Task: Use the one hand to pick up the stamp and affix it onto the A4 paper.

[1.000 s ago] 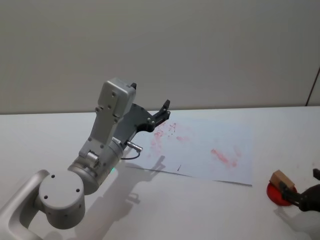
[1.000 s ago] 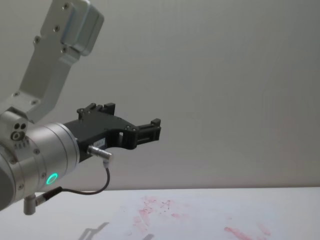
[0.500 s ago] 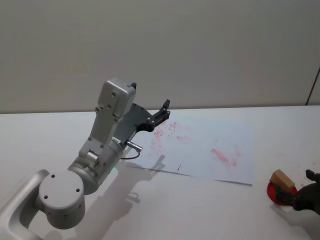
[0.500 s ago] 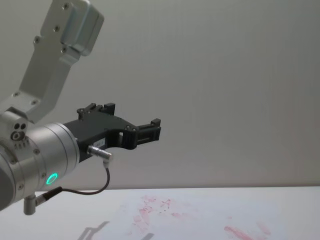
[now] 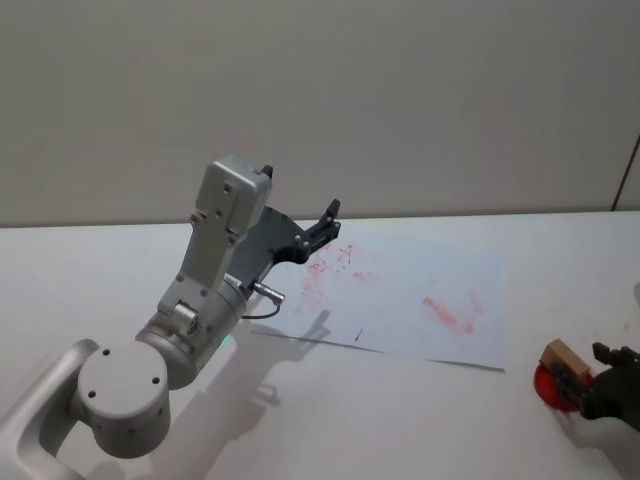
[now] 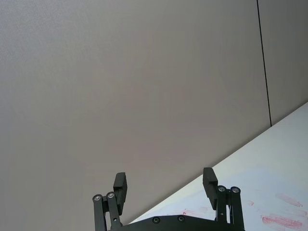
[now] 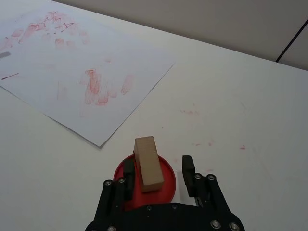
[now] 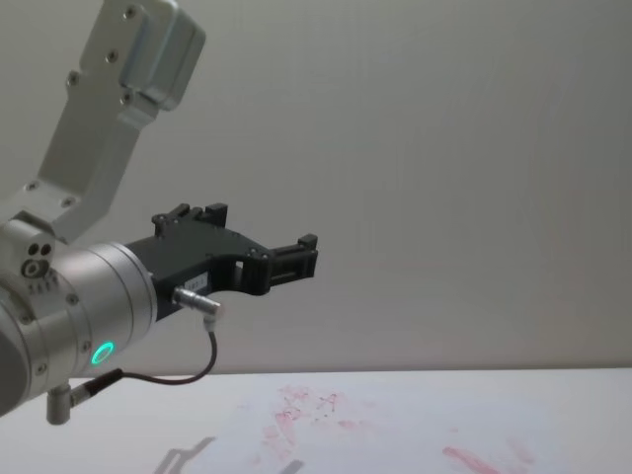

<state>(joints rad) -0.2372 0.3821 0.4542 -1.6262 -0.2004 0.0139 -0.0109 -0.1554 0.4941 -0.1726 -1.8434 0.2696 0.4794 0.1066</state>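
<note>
Right claw [image 7: 158, 168] wide, straddling stamp [image 7: 148, 162], not yet closed on it. Stamp stands on red ink pad [image 7: 169, 174] near tabletop [image 7: 231, 120] right edge, off corner of paper [image 7: 72, 72]: you judge it inked, ready to lift. Left claw [image 6: 164, 185] wide, parked high.

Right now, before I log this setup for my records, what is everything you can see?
stamp: one, light-brown wood, standing on the ink pad at the table's right front
ink pad: one, red, round, under the stamp, just off the paper's corner
paper: one, white with red smudges, flat mid-table
table: one, white
wall: one, grey, behind the table
left pincer: black, open, raised near the paper's far left corner
right pincer: black, open, a finger on each side of the stamp
</note>
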